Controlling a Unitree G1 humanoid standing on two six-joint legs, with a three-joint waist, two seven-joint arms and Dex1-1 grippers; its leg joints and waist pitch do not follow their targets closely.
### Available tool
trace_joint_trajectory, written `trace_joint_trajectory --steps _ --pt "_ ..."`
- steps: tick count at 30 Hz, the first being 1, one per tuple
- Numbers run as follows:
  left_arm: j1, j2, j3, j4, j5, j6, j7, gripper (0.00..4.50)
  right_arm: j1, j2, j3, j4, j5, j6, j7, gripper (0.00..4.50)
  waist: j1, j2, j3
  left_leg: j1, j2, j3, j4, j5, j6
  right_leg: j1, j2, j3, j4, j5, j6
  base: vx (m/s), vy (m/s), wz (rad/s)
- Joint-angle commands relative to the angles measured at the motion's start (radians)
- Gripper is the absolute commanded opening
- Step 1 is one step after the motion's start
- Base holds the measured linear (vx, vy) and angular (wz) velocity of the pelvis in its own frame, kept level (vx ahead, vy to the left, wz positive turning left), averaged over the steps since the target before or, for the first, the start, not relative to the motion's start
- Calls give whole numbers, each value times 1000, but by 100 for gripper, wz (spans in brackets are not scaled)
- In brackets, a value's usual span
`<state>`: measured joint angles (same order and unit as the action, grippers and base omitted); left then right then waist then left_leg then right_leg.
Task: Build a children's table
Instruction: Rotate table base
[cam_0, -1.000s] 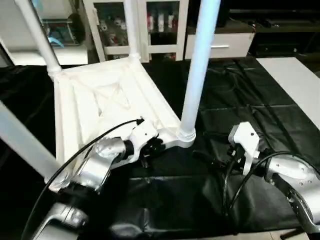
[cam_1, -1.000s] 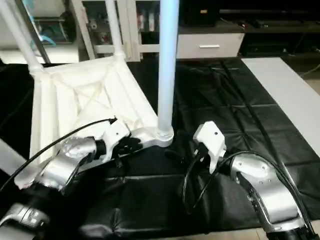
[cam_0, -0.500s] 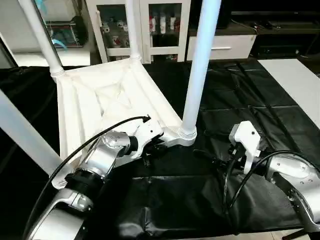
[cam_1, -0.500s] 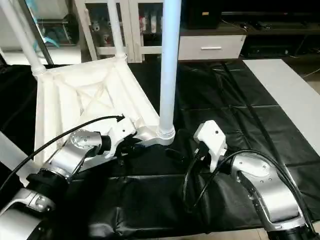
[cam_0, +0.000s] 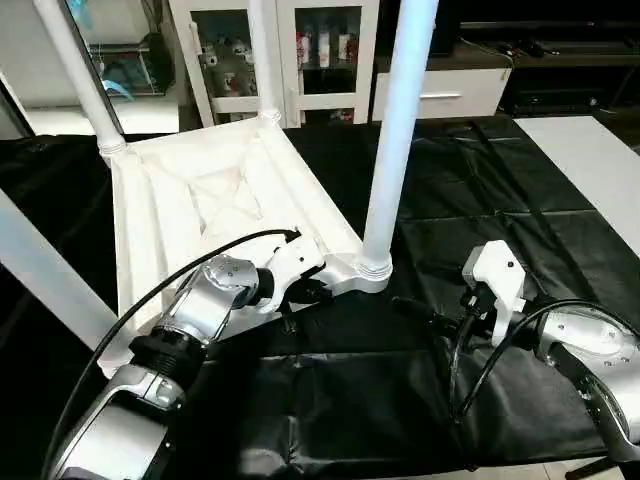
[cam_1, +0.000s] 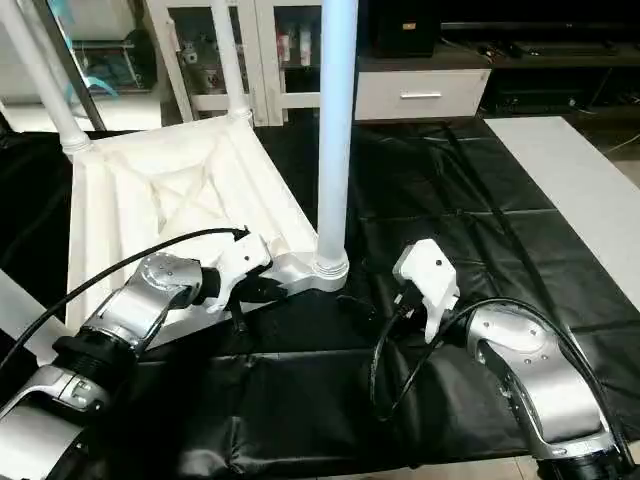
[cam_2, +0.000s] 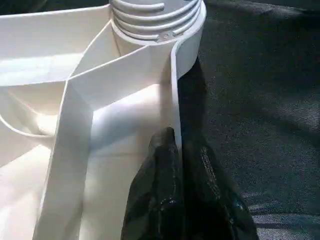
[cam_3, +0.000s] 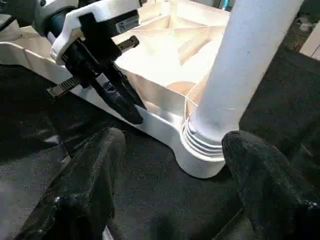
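The right pincer (cam_3: 170, 165) hangs wide open over the black cloth (cam_0: 480, 210), its two fingers apart just short of the near corner socket (cam_0: 372, 272). To its left, the left pincer (cam_2: 176, 150) is clamped shut on the thin rim of the upturned table top (cam_0: 200, 200), beside that socket. From the socket a white leg (cam_0: 400, 120) rises upright; three more legs stand at the other corners beyond.

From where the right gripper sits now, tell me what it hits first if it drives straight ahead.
Most likely the flared foot of the nearest leg in its corner socket. The open right gripper points at it over bare black cloth. Depth is unclear.
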<state>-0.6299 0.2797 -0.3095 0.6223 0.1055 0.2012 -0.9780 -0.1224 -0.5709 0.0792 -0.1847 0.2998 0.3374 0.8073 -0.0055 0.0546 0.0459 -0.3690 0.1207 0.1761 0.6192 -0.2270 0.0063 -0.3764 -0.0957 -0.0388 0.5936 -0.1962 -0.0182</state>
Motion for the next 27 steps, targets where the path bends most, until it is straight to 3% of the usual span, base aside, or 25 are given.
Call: trace_joint_trajectory --steps 1,8,10,15,16,19,22,24,27 --pt "80 27 -45 19 20 2 -40 1 -10 5 -25 11 -2 -14 -15 348 -1 -15 -45 6 106 -50 -103 -268 48 29 -75 43 -77 -244 -217 0 0 0" --pt "196 66 -72 -109 -7 -45 -107 1 -9 -2 -40 31 3 -17 -8 348 -9 -14 -49 4 109 -47 -101 -230 82 30 -76 43 -75 -217 -224 0 0 0" --pt "238 104 -83 -200 -14 -36 -136 1 7 -25 -29 52 -11 -37 20 348 -8 -14 -50 2 111 -46 -100 -217 92 31 -79 43 -72 -207 -225 0 0 0" --pt "268 146 -77 -282 -13 -18 -150 0 7 -40 -7 76 17 -30 99 364 -8 -14 -49 3 107 -44 -99 -202 107 30 -73 41 -72 -207 -230 0 0 0" --pt "271 151 -77 -290 -14 -24 -156 0 4 -47 4 81 18 -36 124 382 -8 -19 -49 2 107 -44 -99 -197 111 31 -72 40 -72 -204 -230 0 0 0" --pt "280 161 -73 -315 -25 -28 -178 0 -8 -60 31 90 33 -33 194 408 -7 -16 -50 3 108 -45 -98 -195 114 31 -72 40 -69 -196 -234 0 0 0" --pt "287 172 -75 -337 -32 -30 -192 0 -21 -75 51 90 45 -31 244 421 -5 -17 -51 6 110 -44 -99 -178 115 31 -70 40 -65 -152 -245 0 0 0" --pt "293 179 -81 -362 -41 -29 -205 0 -61 -73 73 137 6 -63 239 449 -5 -17 -52 7 109 -43 -98 -169 114 31 -72 39 -61 -126 -257 0 0 0" --pt "297 184 -87 -383 -47 -23 -212 0 -96 -58 83 185 -28 -86 233 449 -5 -18 -52 7 107 -42 -97 -178 104 30 -72 39 -62 -139 -261 0 0 0"
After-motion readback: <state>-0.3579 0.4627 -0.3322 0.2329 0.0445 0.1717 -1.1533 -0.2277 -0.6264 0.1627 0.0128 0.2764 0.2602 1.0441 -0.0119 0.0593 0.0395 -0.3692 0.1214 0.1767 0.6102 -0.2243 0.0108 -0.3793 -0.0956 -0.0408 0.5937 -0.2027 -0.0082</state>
